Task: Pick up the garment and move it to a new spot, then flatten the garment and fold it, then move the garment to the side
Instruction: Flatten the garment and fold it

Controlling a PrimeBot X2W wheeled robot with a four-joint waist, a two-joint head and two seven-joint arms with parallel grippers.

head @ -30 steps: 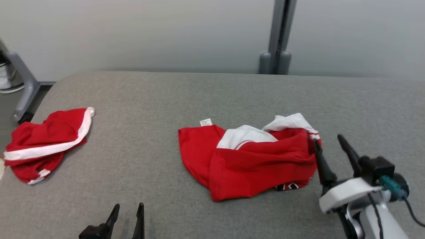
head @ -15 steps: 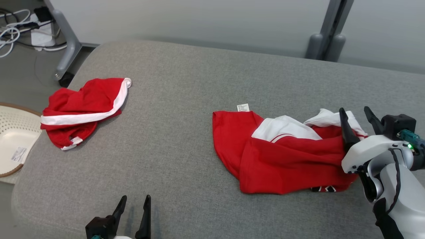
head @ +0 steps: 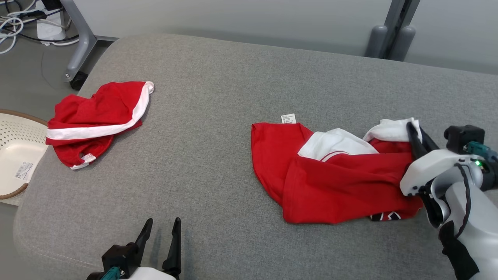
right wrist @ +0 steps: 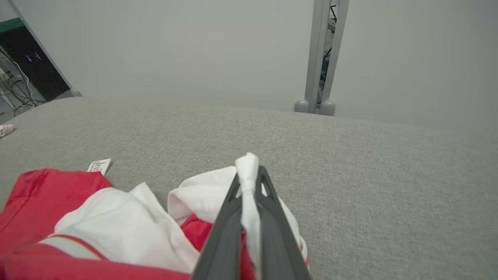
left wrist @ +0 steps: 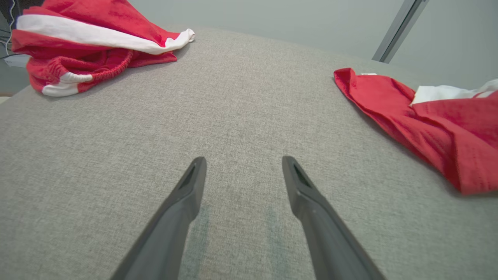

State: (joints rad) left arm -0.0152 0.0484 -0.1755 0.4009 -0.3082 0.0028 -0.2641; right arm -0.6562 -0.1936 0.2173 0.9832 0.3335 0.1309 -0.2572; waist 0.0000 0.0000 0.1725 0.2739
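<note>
Since nothing on the left needs me yet, that side lies idle: a pale perforated basket (head: 15, 155) sits down off the edge of the grey cushion (head: 233, 77). Just inside that edge lies a crumpled red piece (head: 97, 112) with a white band, well apart from my work.

My left gripper (head: 163, 221) hovers low over bare cushion near the front edge, fingers spread and holding nothing. I judge it is parked there so it can take a second corner once the cloth is up.

Further right lies the garment (head: 330, 182), red with white panels, bunched in folds on the cushion. A small white label (head: 288, 118) pokes out at its far left corner. At its right end my right gripper (head: 414, 130) is clamped on the white hem. In the right wrist view a strip of white cloth is squeezed between the two fingers and sticks out past the tips. I grip the edge rather than the middle, I think, so the cloth will hang open when lifted. The bulk rests on the cushion, so the lift is not yet made.

By count: one basket, two red-and-white pieces of clothing, one label, two grippers — one free, one gripping.
</note>
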